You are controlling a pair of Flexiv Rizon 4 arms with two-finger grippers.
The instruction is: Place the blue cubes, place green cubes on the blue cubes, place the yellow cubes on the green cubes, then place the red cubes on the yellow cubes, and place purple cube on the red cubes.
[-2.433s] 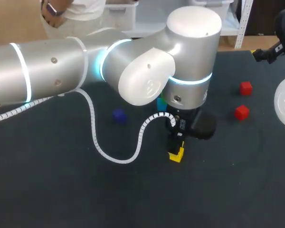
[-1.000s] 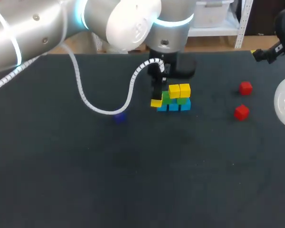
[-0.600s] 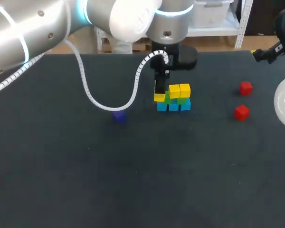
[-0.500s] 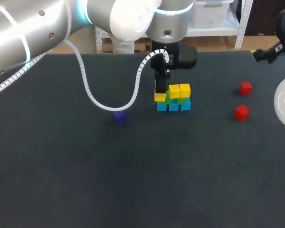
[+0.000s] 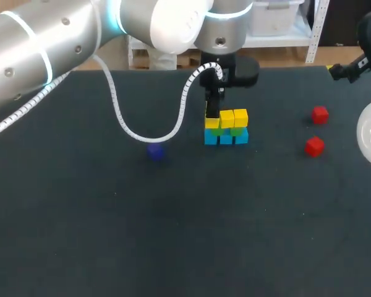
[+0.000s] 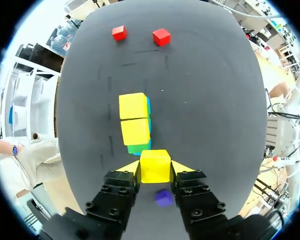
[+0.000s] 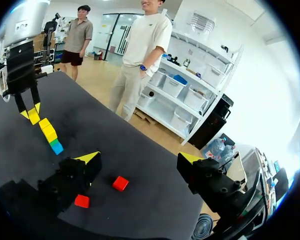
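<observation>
left arm (image 5: 80,43): reaches from upper left to top centre
left gripper (image 6: 155,170): clamped on yellow cube (image 6: 155,164)
right gripper (image 7: 138,159): fingers wide apart

A dark, matte table (image 5: 173,235) fills most of the head view, its surface evenly lit and free of hard shadows. Past its far edge stand white metal shelves (image 5: 278,25) holding pale plastic bins (image 7: 182,117), on a light wooden floor (image 7: 102,75). A bright white wall (image 7: 230,60) rises behind the shelves.
</observation>
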